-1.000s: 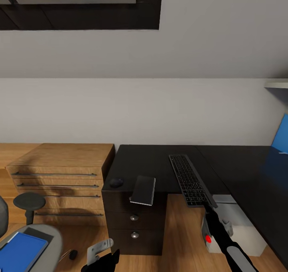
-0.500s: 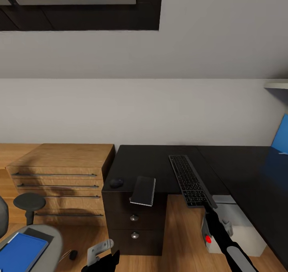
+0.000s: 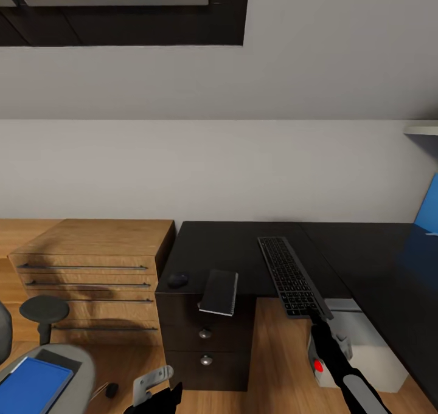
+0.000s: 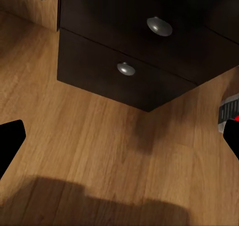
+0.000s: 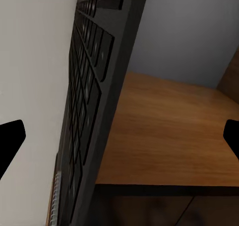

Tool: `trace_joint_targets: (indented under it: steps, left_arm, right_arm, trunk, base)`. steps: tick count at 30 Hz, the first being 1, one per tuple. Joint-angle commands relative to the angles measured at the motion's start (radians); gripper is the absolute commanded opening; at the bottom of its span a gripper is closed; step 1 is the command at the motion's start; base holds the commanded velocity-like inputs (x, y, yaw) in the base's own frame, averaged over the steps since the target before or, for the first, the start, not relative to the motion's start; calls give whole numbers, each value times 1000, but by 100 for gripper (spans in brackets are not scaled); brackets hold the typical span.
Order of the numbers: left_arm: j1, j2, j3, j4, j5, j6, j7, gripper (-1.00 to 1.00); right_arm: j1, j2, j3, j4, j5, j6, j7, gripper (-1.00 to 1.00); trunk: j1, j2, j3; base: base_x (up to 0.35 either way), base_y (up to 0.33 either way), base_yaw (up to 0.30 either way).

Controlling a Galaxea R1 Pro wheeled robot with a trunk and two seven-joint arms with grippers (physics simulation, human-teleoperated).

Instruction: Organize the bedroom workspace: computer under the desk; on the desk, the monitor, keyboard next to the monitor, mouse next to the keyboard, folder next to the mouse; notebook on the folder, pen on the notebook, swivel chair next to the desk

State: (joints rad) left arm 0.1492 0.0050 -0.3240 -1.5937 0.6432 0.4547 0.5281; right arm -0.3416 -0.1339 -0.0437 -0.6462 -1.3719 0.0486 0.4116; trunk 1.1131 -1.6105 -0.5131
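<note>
One keyboard [image 3: 292,277] lies lengthwise on the tabletop [image 3: 237,250] — near end overhanging — both tools' grip I cannot tell.

Where each camera looks

The head camera looks down from high up at the desk [image 3: 243,244] and far wall. The left wrist camera is low, facing the drawer unit [image 4: 134,61], also seen from above. The right wrist camera sits very close to the keyboard [image 5: 94,86]

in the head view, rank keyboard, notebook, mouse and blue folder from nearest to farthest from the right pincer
1. Long slim black-keyed keyboard, just beyond the right pincer.
2. Dark grey notebook, overhanging the desk edge.
3. Small dark mouse, left of it.
4. Bright-blue folder, on the chair seat.
</note>
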Motion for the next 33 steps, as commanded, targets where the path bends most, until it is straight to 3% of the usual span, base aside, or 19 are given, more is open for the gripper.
trace_joint_targets:
  steps: [1, 30, 31, 33]
  left_arm:
    - [0, 1, -2, -2, 9, 1, 9, 100]
    - [0, 0, -4, -2, 7, 0, 10, 100]
    - [0, 0, -4, -2, 7, 0, 10, 100]
    - [0, 1, -4, -2, 7, -1, 9, 100]
  right_arm:
    - [-1, 0, -1, 0, -10, 5, 4, 100]
    - [-1, 5, -1, 0, -9, 3, 4, 100]
    - [-1, 5, -1, 0, -9, 3, 4, -100]
    - [-1, 5, 0, 0, -9, 2, 4, -100]
  trunk:
    - [0, 0, -1]
    - [0, 0, -1]
    - [0, 0, -1]
    - [0, 0, -1]
  base:
    - [11, 7, 0]
    - [36, 11, 0]
    - [0, 0, 0]
    - [0, 0, 0]
